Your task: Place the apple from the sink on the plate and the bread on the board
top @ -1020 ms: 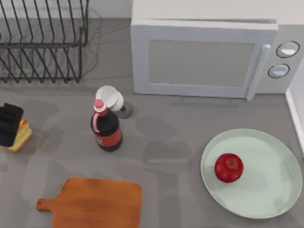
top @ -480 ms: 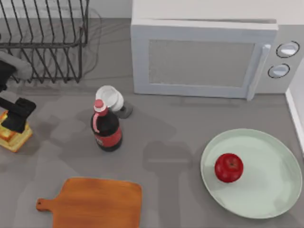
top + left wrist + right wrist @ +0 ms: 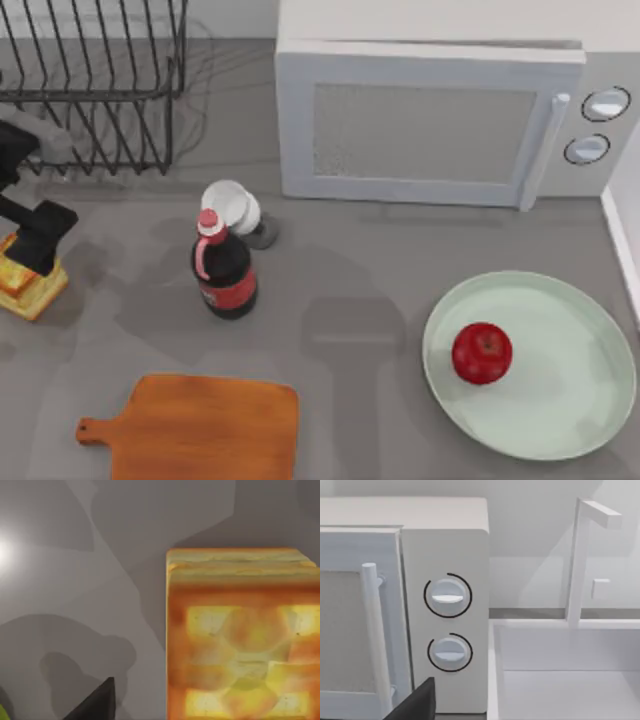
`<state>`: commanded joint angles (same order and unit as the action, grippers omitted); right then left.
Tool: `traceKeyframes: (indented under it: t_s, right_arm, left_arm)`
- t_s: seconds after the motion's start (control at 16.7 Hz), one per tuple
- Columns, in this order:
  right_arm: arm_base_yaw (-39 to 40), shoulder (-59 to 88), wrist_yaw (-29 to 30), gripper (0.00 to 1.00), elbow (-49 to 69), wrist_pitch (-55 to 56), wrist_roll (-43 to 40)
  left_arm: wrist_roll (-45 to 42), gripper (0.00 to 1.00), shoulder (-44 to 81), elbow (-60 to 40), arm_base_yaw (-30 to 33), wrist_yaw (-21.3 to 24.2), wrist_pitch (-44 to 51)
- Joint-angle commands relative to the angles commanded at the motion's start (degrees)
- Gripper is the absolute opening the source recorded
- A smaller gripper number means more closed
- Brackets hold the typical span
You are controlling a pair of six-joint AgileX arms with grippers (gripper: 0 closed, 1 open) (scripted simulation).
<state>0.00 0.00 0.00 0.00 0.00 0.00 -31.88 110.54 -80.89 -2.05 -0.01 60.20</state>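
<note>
Golden-topped bread (image 3: 28,288) is sitting at the table's left edge in the top view, the left pincer (image 3: 35,235) hanging over its far side; its grip I cannot tell. From the left wrist, the bread (image 3: 243,635) is lying close below, beside a dark fingertip (image 3: 97,702).

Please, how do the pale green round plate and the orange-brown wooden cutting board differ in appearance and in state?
The large pale mint-green round plate is circular with a raised rim; the flat orange-brown wooden cutting board is a rounded rectangle with a short handle. The plate carries the small glossy red apple; the board carries nothing. The plate sits at the table's right, the board at its left. Both lie flat.
</note>
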Motion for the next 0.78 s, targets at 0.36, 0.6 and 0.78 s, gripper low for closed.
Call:
traceKeyframes:
  t_s: [0.36,0.6,0.78]
  right_arm:
    - [0.0,0.0,0.0,1.0,0.0,0.0,0.0]
    - [0.0,0.0,0.0,1.0,0.0,0.0,0.0]
    - [0.0,0.0,0.0,1.0,0.0,0.0,0.0]
  left_arm:
    - [-0.1,1.0,3.6,5.3,-0.3,0.0,-9.2]
    - [-0.3,1.0,6.2,8.4,-0.4,0.0,-14.4]
    - [-0.3,1.0,6.2,8.4,-0.4,0.0,-14.4]
